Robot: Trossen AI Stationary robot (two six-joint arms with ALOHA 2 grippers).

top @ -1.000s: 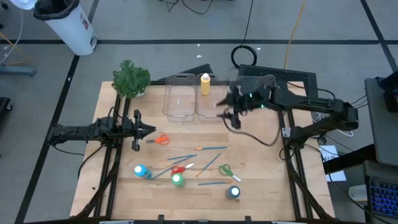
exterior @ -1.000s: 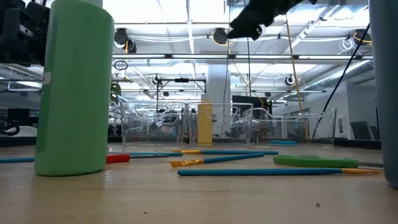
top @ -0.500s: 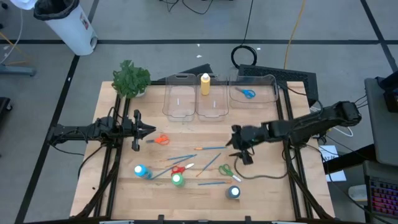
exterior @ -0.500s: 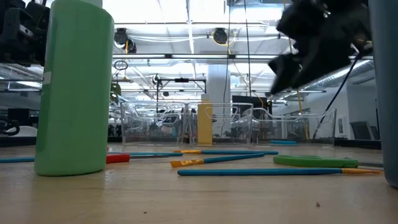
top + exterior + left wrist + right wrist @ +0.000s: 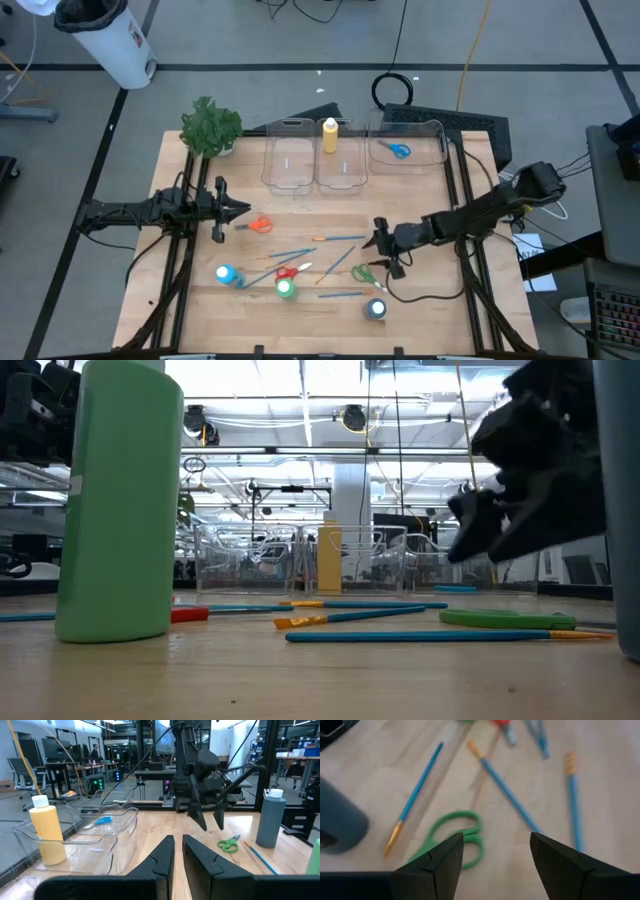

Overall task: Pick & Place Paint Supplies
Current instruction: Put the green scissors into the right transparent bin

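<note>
My right gripper (image 5: 386,253) is open and hovers low over the table, just on the far side of the green-handled scissors (image 5: 362,273). In the right wrist view the green-handled scissors (image 5: 452,837) lie flat on the wood in front of the open fingers, untouched. My left gripper (image 5: 242,210) waits shut at the table's left, beside the orange-handled scissors (image 5: 258,225). Blue (image 5: 228,274), green (image 5: 286,289) and dark (image 5: 376,309) paint bottles stand near the near edge. Red-handled scissors (image 5: 288,271) and thin blue brushes (image 5: 340,238) lie between them.
Three clear bins (image 5: 290,160) stand in a row at the far side. The middle one holds a yellow bottle (image 5: 329,135), the right one blue-handled scissors (image 5: 398,150). A leafy plant (image 5: 210,127) stands at the far left corner. A cable loops on the table under the right arm.
My right gripper has swung from over the bins toward the near edge and come down close to the table, ending above the green-handled scissors. With the arm gone, the blue-handled scissors show in the right bin. The left arm has kept still.
</note>
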